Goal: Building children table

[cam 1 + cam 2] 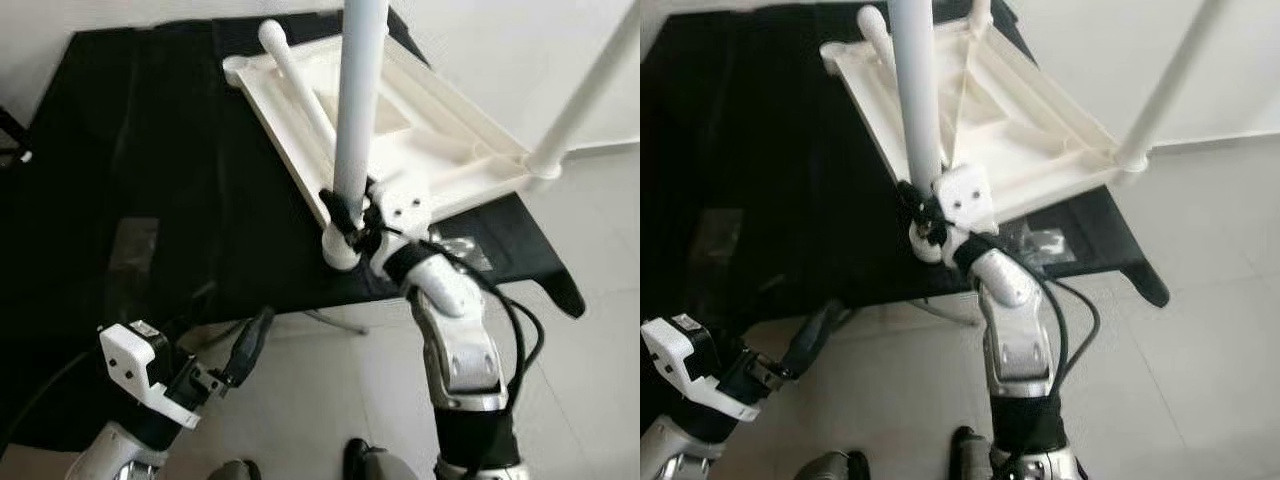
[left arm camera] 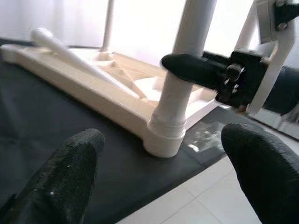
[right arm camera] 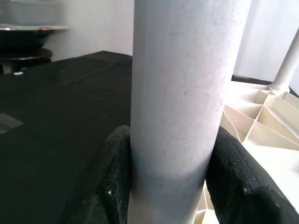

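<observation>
The white tabletop (image 1: 400, 120) of the children's table lies upside down on a worktop (image 1: 150, 180) draped in black cloth, its ribbed underside facing up and one corner jutting past the right edge over the tiled floor (image 1: 330, 400). The right hand (image 1: 352, 215) is clamped on the near leg (image 1: 360, 90) just above its corner socket (image 1: 340, 250); the right wrist view shows a black finger pressed to each side of the white tube. This looks like the leg-fitting step, with the leg standing upright in the socket and probably being turned or pushed home. Another leg (image 1: 590, 90) stands at the corner to the right, and a loose leg (image 1: 295, 85) lies tilted across the underside, so at least one socket seems left to fill. The left hand (image 1: 245, 350) hangs low, in front of the worktop edge, its fingers (image 2: 70, 163) spread apart and empty, pointed towards the gripped corner. The next move likely calls for seating this leg firmly while the tabletop is kept from sliding, since the overhanging corner could tip or shift off the cloth. There is open floor on the near side, and the dark cloth to the left is free room for the left hand to brace the slab.
</observation>
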Motion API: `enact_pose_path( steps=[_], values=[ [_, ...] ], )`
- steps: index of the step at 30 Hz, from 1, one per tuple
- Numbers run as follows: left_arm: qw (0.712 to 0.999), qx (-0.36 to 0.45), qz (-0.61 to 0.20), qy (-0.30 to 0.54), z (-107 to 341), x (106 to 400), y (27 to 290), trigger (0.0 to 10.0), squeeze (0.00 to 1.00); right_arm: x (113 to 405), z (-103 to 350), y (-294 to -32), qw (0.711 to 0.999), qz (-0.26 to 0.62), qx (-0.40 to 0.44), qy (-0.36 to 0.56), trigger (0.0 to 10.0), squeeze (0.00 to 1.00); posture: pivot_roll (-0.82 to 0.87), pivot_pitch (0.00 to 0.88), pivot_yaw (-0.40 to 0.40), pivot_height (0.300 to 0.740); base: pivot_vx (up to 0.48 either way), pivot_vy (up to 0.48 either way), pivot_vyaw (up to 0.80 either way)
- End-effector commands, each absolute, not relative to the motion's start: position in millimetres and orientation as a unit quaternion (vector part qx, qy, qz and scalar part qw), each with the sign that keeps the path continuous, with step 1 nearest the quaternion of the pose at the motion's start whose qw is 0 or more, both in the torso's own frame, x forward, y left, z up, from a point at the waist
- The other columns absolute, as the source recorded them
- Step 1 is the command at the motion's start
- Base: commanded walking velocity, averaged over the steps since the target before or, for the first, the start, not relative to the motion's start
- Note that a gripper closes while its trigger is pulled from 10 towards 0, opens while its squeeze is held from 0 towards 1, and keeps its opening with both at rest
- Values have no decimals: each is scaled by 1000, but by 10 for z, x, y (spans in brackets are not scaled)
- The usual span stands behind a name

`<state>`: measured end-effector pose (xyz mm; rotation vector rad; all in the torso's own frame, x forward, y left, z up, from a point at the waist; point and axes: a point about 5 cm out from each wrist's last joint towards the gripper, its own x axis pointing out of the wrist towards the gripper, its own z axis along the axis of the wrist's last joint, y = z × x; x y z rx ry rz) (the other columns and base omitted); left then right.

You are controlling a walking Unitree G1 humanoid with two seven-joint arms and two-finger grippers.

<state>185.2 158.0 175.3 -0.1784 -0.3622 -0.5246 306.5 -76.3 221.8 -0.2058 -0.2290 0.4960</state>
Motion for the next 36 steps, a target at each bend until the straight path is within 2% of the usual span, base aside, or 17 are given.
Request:
enact_pose_path(
  steps=[1, 2, 8, 9, 11, 14, 15, 16, 17, 18, 21, 22, 28, 29, 30, 31, 36],
  values=[
    [947, -82, -262, -166, 1694, 1852, 1586, 10000, 0, 3096, 1731, -690, 962, 254, -101, 8, 0, 0, -29, 275, -21, 740, 0, 0, 0],
    [947, -78, -265, -165, 1682, 1871, 1586, 10000, 0, 3142, 1771, -592, 955, 278, -103, 1, 10000, 0, -28, 268, -22, 740, 0, 0, 0],
    [948, -77, -261, -165, 1670, 1877, 1590, 10000, 0, 3116, 1901, -584, 960, 263, -95, 0, 10000, 0, -25, 264, -24, 740, 0, 0, 0],
    [948, -77, -260, -165, 1668, 1876, 1590, 10000, 0, 3139, 1997, -583, 956, 280, -88, -16, 10000, 1000, -20, 262, -24, 740, 0, 0, 0],
    [948, -77, -260, -166, 1667, 1877, 1591, 10000, 0, 3155, 2063, -579, 951, 296, -84, -28, 10000, 1000, -20, 262, -24, 740, 0, 0, 0],
    [947, -77, -263, -166, 1668, 1875, 1579, 10000, 0, 3252, 2399, -507, 893, 437, -56, -91, 10000, 1000, -12, 261, -25, 740, 0, 0, 0],
    [947, -77, -263, -165, 1670, 1869, 1575, 10000, 0, 3283, 2489, -505, 857, 500, -72, -103, 10000, 671, -4, 263, -27, 740, 0, 0, 0],
    [947, -77, -263, -165, 1672, 1864, 1572, 10000, 0, 3299, 2536, -518, 833, 536, -85, -106, 10000, 671, -3, 263, -27, 740, 0, 0, 0],
    [947, -76, -263, -165, 1672, 1862, 1571, 10000, 0, 3311, 2574, -530, 814, 562, -100, -111, 10000, 475, -3, 263, -27, 740, 0, 0, 0],
    [947, -76, -263, -166, 1677, 1853, 1569, 10000, 0, 3346, 2626, -550, 790, 590, -121, -114, 10000, 0, 9, 271, -28, 740, 0, 0, 0],
    [947, -75, -263, -166, 1684, 1832, 1564, 10000, 0, 3414, 2704, -579, 763, 620, -144, -114, 10000, 0, 13, 277, -31, 740, 0, 0, 0],
    [948, -75, -263, -165, 1693, 1798, 1556, 10000, 0, 3511, 2802, -603, 743, 639, -164, -109, 10000, 0, 27, 287, -35, 740, 0, 0, 0],
    [949, -73, -260, -161, 1703, 1743, 1556, 10000, 0, 3623, 2997, -569, 732, 653, -163, -106, 10000, 0, 47, 304, -36, 740, 0, 0, 0],
    [949, -73, -260, -161, 1707, 1731, 1553, 10000, 0, 3638, 3038, -568, 725, 661, -158, -109, 7608, 0, 55, 309, -38, 740, 0, 0, 0],
    [949, -73, -259, -161, 1709, 1723, 1550, 10000, 0, 3647, 3064, -570, 719, 668, -155, -111, 7608, 0, 55, 309, -38, 740, 0, 0, 0],
    [950, -74, -258, -160, 1712, 1717, 1548, 10000, 0, 3656, 3087, -572, 706, 683, -154, -109, 0, 0, 57, 314, -39, 740, 0, 0, 0],
    [950, -75, -257, -159, 1715, 1710, 1542, 10000, 0, 3663, 3090, -596, 667, 722, -160, -92, 0, 0, 53, 321, -39, 740, 0, 0, 0]
  ],
)
